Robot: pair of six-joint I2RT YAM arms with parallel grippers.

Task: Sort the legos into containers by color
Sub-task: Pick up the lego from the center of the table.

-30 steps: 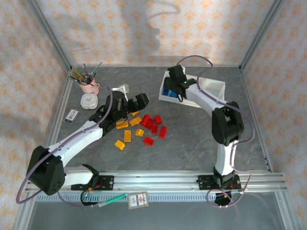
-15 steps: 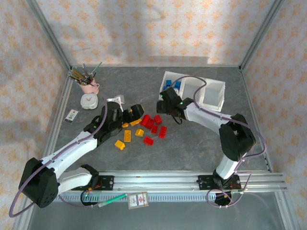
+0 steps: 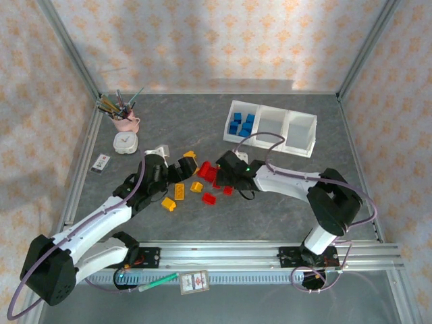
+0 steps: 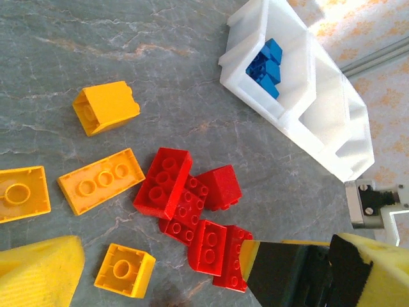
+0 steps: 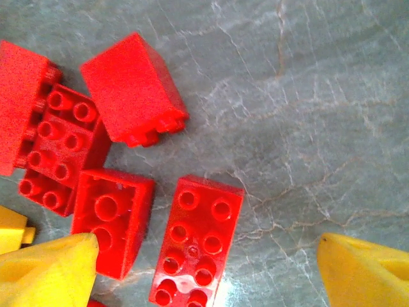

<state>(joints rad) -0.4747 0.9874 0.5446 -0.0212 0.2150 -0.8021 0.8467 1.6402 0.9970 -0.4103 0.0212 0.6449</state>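
3-compt tray [image 3: 302, 131], ~4 blue legos [image 3: 241, 125], ~6 red [image 4: 167, 182], ~4 yellow [image 3: 180, 191]

The desk [image 3: 270, 216] is a grey, stone-veined sheet, smooth with a soft sheen. The red legos [image 5: 195, 243] and yellow-orange legos [image 4: 101, 180] are hard moulded plastic, smooth and slightly glossy. The containers [image 4: 300, 109] are milky white plastic, matt and faintly grainy. The right hand [image 5: 204, 272] wears yellow pads [image 5: 48, 272], matt and foam-like. At the desk's 6 o'clock edge runs a brushed metal rail [image 3: 223, 251].
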